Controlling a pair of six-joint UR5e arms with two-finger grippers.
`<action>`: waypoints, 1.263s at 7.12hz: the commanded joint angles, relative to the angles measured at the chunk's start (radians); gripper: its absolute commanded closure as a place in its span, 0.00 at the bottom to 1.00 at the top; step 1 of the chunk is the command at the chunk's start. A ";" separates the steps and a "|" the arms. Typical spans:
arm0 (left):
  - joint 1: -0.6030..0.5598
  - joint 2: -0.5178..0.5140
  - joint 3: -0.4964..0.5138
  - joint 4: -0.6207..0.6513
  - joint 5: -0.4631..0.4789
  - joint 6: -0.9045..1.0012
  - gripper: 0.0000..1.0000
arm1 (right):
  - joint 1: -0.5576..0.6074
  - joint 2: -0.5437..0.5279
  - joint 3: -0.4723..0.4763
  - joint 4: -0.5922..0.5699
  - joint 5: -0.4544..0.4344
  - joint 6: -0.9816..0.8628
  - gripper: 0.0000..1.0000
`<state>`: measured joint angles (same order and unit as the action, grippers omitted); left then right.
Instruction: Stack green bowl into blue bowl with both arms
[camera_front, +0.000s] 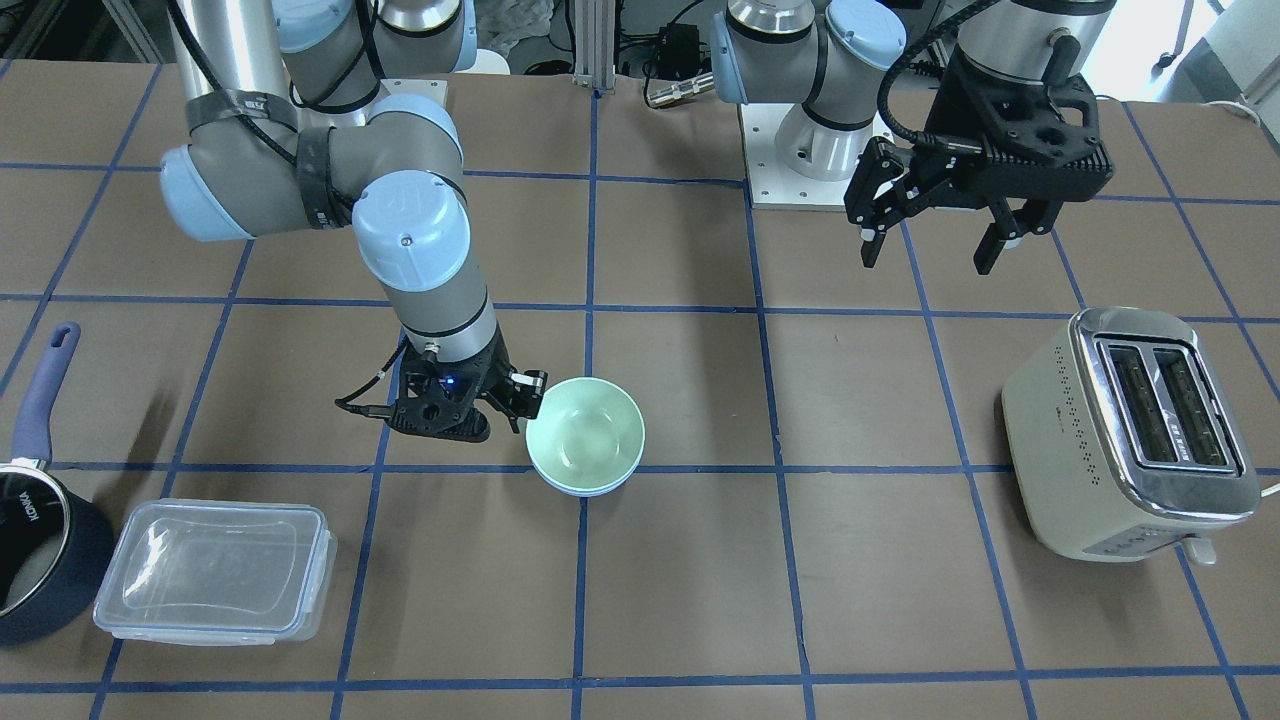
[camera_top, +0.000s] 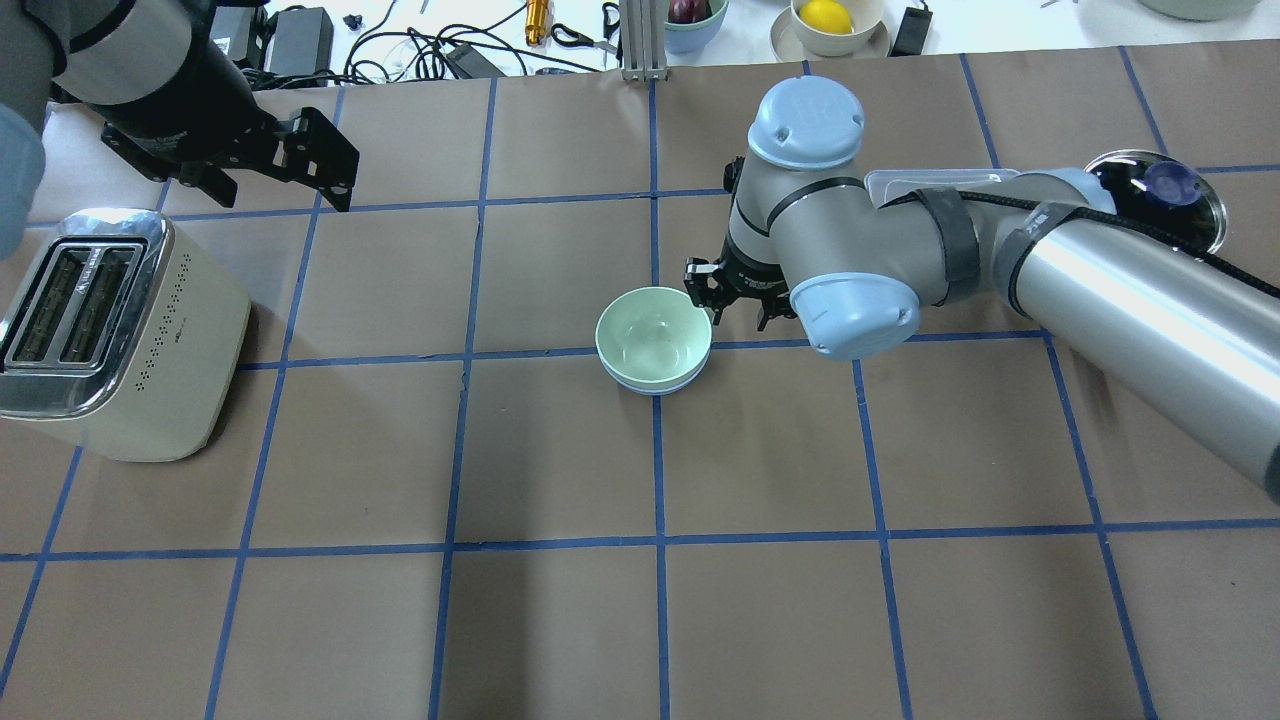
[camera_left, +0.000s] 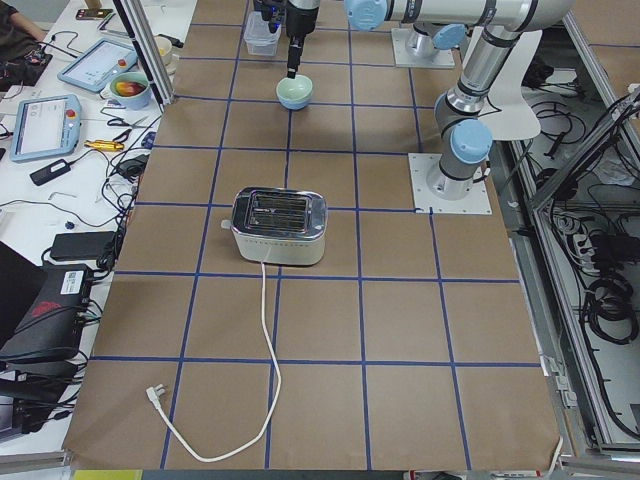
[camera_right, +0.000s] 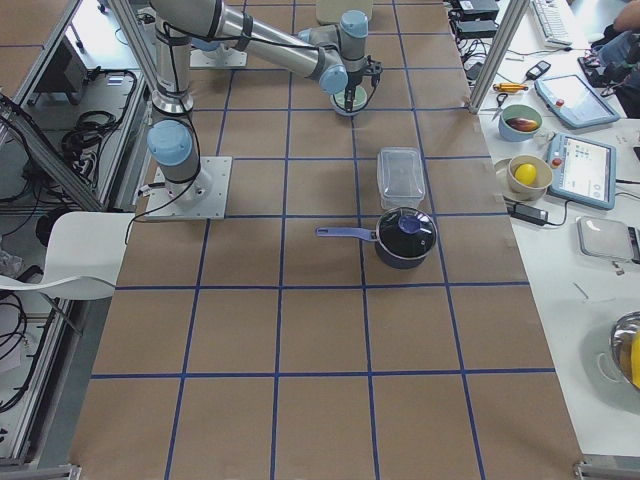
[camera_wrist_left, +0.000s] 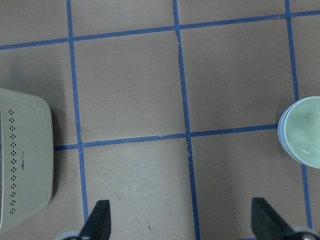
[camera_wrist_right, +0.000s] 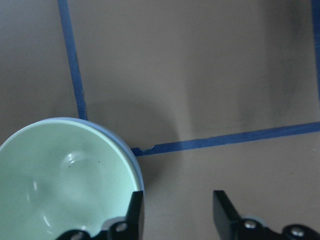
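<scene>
Where two blue tape lines cross near the middle of the brown table (camera_front: 700, 580), the green bowl (camera_front: 585, 430) sits upright, nested inside the blue bowl (camera_front: 585, 491). Only a thin pale-blue crescent of rim and wall shows around the green one. The right gripper (camera_wrist_right: 177, 199) is down low beside the pair, on the side toward the robot's right. Its jaws are spread with only bare table between them, and in the right wrist view one finger (camera_wrist_right: 135, 212) stands just outside the blue rim — whether it touches the rim cannot be told. The left gripper (camera_front: 927, 262) hangs raised, well apart from the bowls, toward the robot's base and near the cream toaster (camera_front: 1130, 430). Its jaws are wide apart and grip nothing — the left wrist view shows table, a side of the toaster and the edge of the stacked bowls beneath it. A dark navy saucepan (camera_front: 40, 560) with a blue handle and a clear lidded plastic container (camera_front: 215, 570) lie side by side at the robot's right end of the table, well away from the bowls.
</scene>
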<state>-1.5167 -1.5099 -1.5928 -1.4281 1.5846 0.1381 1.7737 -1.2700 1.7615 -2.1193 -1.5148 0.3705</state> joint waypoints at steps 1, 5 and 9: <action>0.001 -0.001 0.000 0.000 0.000 0.000 0.00 | -0.057 -0.080 -0.174 0.286 -0.011 -0.025 0.00; -0.002 -0.003 0.007 -0.002 -0.002 0.000 0.00 | -0.199 -0.239 -0.330 0.651 -0.068 -0.295 0.00; 0.000 -0.001 0.004 0.000 -0.003 0.000 0.00 | -0.203 -0.273 -0.264 0.573 -0.071 -0.292 0.00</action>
<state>-1.5172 -1.5107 -1.5886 -1.4283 1.5817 0.1380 1.5705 -1.5393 1.4916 -1.5297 -1.5839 0.0798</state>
